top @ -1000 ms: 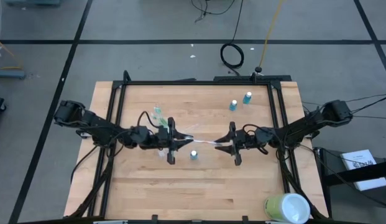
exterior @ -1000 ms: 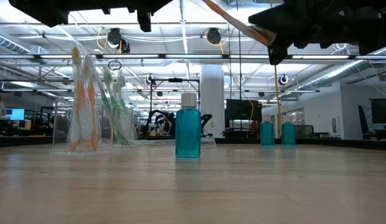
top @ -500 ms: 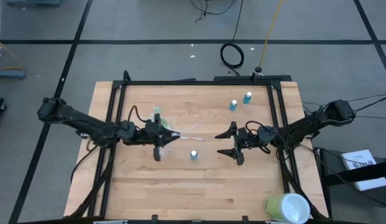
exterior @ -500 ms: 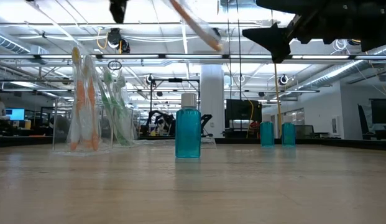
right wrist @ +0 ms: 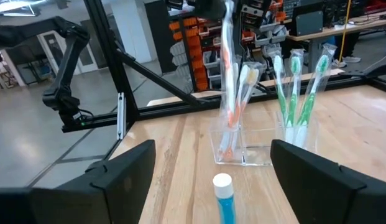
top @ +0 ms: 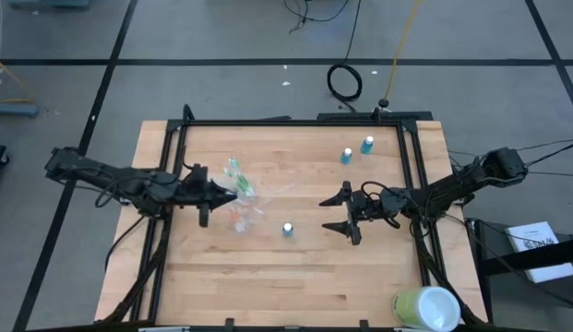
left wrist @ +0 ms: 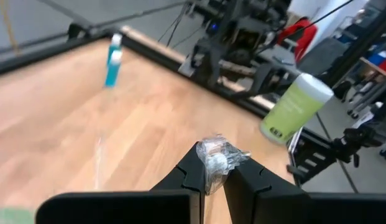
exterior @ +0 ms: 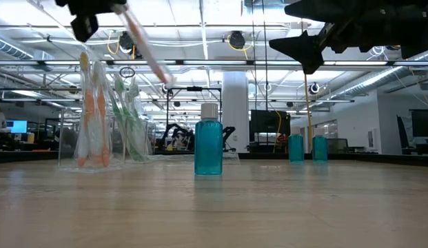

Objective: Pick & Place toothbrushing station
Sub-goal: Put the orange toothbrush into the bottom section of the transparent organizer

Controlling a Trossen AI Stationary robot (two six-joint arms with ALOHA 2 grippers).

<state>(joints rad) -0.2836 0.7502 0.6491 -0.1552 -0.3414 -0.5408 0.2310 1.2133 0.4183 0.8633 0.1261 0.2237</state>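
My left gripper (top: 221, 192) (left wrist: 211, 180) hangs left of centre above the table, shut on a clear-wrapped toothbrush (exterior: 148, 48) (right wrist: 227, 56). Below it stand two clear holders, one with orange brushes (exterior: 93, 117) and one with green brushes (exterior: 131, 117) (top: 233, 169). A blue white-capped tube (top: 288, 230) (exterior: 208, 146) stands upright near the middle. Two more tubes (top: 345, 156) (top: 367, 144) stand at the far right. My right gripper (top: 340, 212) (right wrist: 211, 186) is open right of centre, level, with nothing between its fingers. My left gripper pinches the toothbrush's crinkled wrapper end (left wrist: 214, 158) between its two fingertips. The fingers come nearly level from the table's left side. The brush sticks out beyond them toward the right, lifted clear, its free end (exterior: 167, 79) slanting lower over the holders.
A large pale green-and-white cup (top: 426, 307) (left wrist: 295, 106) lies off the table's near right corner. A black frame (top: 295, 122) runs along the far edge and both sides. Bare wood lies across the near half (top: 295, 277).
My right gripper has opened and let go of the toothbrush, staying where it was. My left gripper has carried the brush toward the table's left edge and rolled. The brush, earlier spanning both grippers, now slants down from the left gripper alone.
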